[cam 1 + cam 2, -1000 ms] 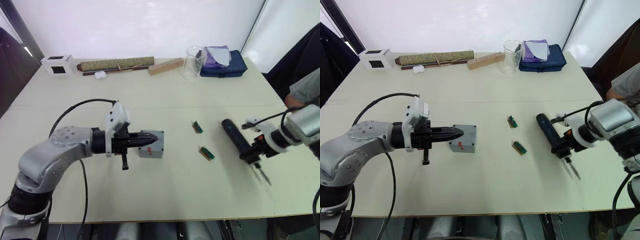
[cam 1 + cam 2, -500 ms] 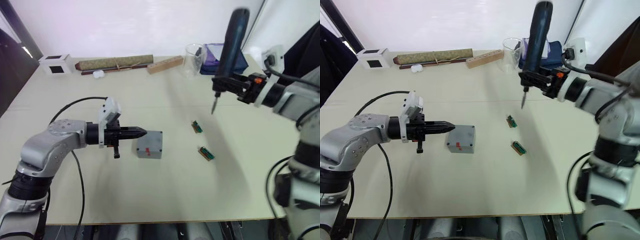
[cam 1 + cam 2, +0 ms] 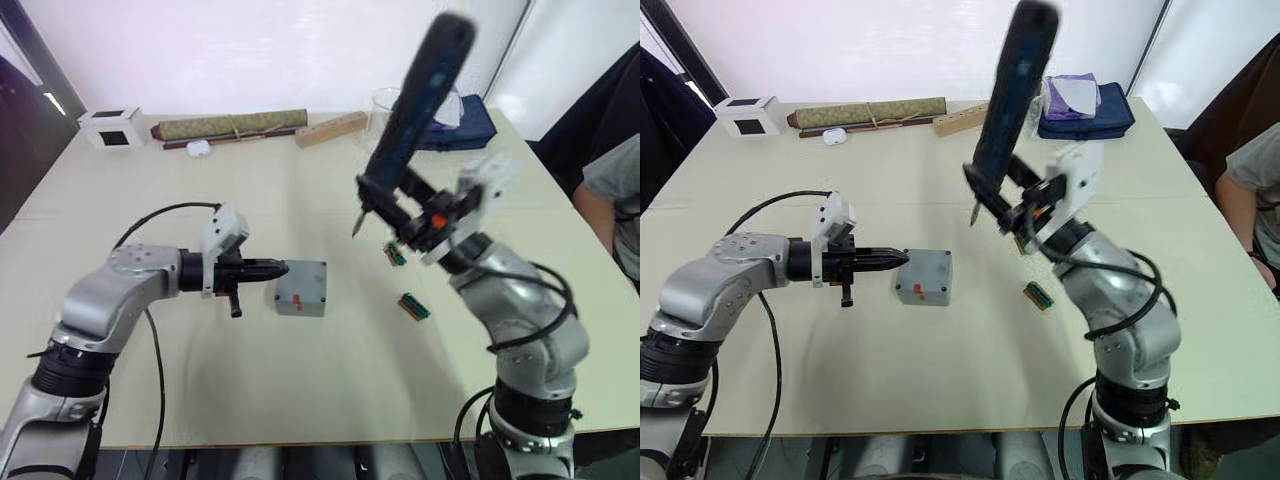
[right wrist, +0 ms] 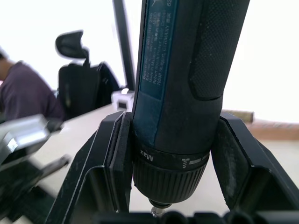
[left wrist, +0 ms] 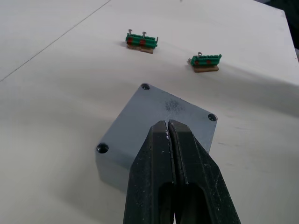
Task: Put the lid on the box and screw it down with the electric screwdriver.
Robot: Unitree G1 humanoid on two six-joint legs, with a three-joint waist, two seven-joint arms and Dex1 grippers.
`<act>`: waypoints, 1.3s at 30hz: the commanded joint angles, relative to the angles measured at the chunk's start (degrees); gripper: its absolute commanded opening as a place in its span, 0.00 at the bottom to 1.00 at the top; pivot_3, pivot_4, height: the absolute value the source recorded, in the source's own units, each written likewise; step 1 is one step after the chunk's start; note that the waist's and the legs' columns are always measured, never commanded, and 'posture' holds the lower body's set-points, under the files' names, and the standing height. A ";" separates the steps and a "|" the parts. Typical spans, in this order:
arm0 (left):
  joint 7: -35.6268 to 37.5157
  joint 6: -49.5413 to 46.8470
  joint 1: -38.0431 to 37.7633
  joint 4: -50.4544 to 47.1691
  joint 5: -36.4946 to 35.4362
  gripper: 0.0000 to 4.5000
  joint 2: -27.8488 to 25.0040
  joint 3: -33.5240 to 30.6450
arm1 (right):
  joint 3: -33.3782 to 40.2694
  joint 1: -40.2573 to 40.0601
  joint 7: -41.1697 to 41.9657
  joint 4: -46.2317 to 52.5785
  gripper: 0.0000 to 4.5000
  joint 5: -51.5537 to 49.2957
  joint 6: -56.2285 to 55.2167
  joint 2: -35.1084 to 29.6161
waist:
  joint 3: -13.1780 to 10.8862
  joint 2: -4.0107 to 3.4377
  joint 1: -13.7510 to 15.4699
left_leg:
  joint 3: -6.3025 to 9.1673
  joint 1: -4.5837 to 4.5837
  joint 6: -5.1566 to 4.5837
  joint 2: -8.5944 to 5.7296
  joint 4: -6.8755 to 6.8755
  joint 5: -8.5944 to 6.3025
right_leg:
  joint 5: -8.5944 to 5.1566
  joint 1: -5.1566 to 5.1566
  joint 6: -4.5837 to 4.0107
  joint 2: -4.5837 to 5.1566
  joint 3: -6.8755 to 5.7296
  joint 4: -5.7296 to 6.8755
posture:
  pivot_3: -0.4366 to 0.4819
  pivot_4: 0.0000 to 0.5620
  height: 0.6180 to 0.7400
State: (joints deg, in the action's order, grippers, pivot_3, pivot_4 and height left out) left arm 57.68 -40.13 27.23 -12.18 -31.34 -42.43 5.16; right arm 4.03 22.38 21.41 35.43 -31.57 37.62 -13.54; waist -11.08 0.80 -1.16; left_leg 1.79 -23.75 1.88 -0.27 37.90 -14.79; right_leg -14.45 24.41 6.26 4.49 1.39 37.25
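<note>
The pale surface (image 3: 330, 400) carries, along its far edge, a rolled mat (image 3: 233, 126), a wooden block (image 3: 331, 129), a dark blue pouch (image 3: 1085, 115) and a white cube (image 3: 111, 127) at the 11 o'clock corner. Two green bit holders (image 3: 413, 306) lie at 3 o'clock of the box (image 3: 301, 288); nothing stands between them. The box sits mid-surface, the lid (image 5: 161, 122) already on top, corner holes showing. The left pincer (image 3: 270, 268), fingers pressed together and empty, points at the box from 9 o'clock, its tip over the lid's near edge. The right pincer (image 3: 400, 208) clamps the electric screwdriver (image 3: 415, 100), held tilted in the air at 1 o'clock of the box, bit downward
</note>
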 commanded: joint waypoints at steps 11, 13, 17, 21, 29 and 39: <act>-0.60 9.78 -0.61 9.32 11.67 0.00 4.94 7.72 | -11.81 -2.89 2.92 -5.43 0.46 9.98 -15.29 1.59 | 0.04 0.01 0.38 | -0.01 0.37 -0.01 -0.01 0.00 -0.01 | -0.01 -0.44 -0.01 0.00 0.00 -0.06 | 0.48 0.27 1.00; -0.38 9.85 -0.28 9.61 11.72 0.00 5.30 7.42 | -12.49 -2.86 3.50 -6.87 0.46 11.16 -16.77 1.53 | 0.05 0.01 0.38 | 0.01 0.38 -0.01 -0.01 0.00 -0.01 | -0.01 -0.45 -0.01 0.00 -0.01 -0.05 | 0.48 0.27 1.00; 0.01 9.91 -0.18 9.60 12.03 0.00 5.47 7.36 | -13.01 -3.17 4.22 -9.80 0.46 12.94 -19.96 1.92 | 0.06 0.01 0.34 | 0.02 0.40 -0.01 -0.01 0.00 -0.01 | -0.01 -0.47 -0.01 0.00 -0.01 -0.04 | 0.48 0.27 1.00; 0.15 9.61 -0.28 9.21 11.95 0.00 5.46 7.22 | -12.82 -2.51 4.32 -11.56 0.46 13.84 -21.68 2.29 | 0.06 0.01 0.34 | 0.02 0.40 -0.01 -0.01 0.00 -0.01 | -0.01 -0.47 -0.01 0.00 -0.01 -0.03 | 0.48 0.27 1.00; -0.09 9.77 -0.92 8.77 12.22 0.00 5.70 7.40 | -13.00 -2.24 4.77 -14.33 0.46 14.93 -23.96 2.88 | 0.07 0.01 0.31 | 0.03 0.41 -0.01 -0.01 0.00 -0.01 | -0.01 -0.47 0.00 0.00 -0.01 -0.03 | 0.48 0.27 1.00; 0.05 9.97 -1.54 8.63 12.50 0.00 5.55 7.09 | -13.83 -1.93 5.40 -15.76 0.46 16.53 -24.60 3.30 | 0.07 0.00 0.31 | 0.03 0.43 -0.01 0.00 0.00 -0.01 | 0.00 -0.49 -0.01 0.00 -0.01 -0.03 | 0.48 0.27 1.00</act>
State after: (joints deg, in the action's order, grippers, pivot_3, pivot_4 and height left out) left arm 57.45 -29.14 27.61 -4.80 -20.93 -36.45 10.37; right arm -9.43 18.72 26.25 18.19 -15.66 15.41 -10.36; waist -11.01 0.81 -0.86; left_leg 1.82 -23.32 1.87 -0.28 37.90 -14.79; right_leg -14.45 23.92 6.26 4.49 1.38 37.22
